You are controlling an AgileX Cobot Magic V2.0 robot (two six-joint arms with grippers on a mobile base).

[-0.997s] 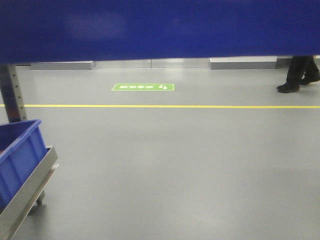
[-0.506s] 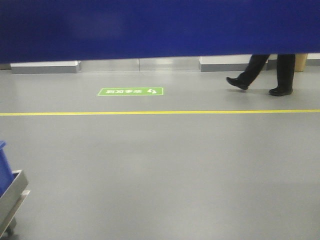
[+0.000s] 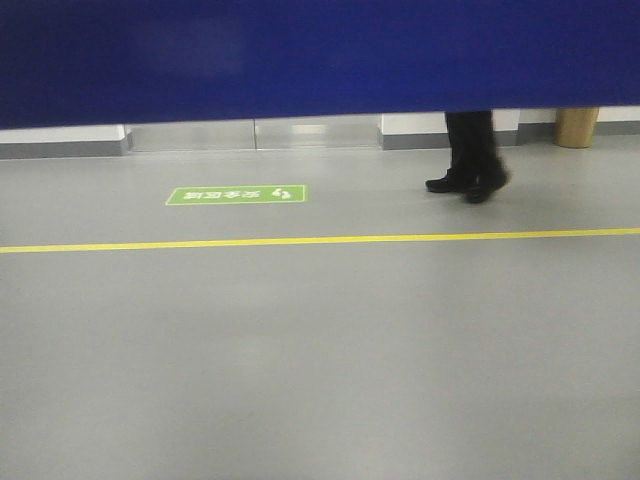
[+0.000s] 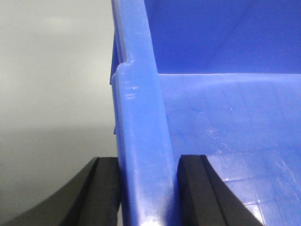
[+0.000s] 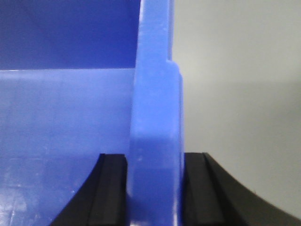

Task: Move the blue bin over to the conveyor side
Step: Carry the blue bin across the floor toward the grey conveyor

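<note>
Now: blue bin (image 4: 225,117) held up over grey floor (image 3: 320,350). Left gripper (image 4: 143,190) pinches one side wall, right gripper (image 5: 154,188) pinches other. Hard, shiny plastic, maybe slippy; likely light. Thick side walls look best to hold.

Industrial hall: smooth grey floor (image 3: 320,360), yellow lane line (image 3: 320,240), green floor sign (image 3: 236,195).
</note>
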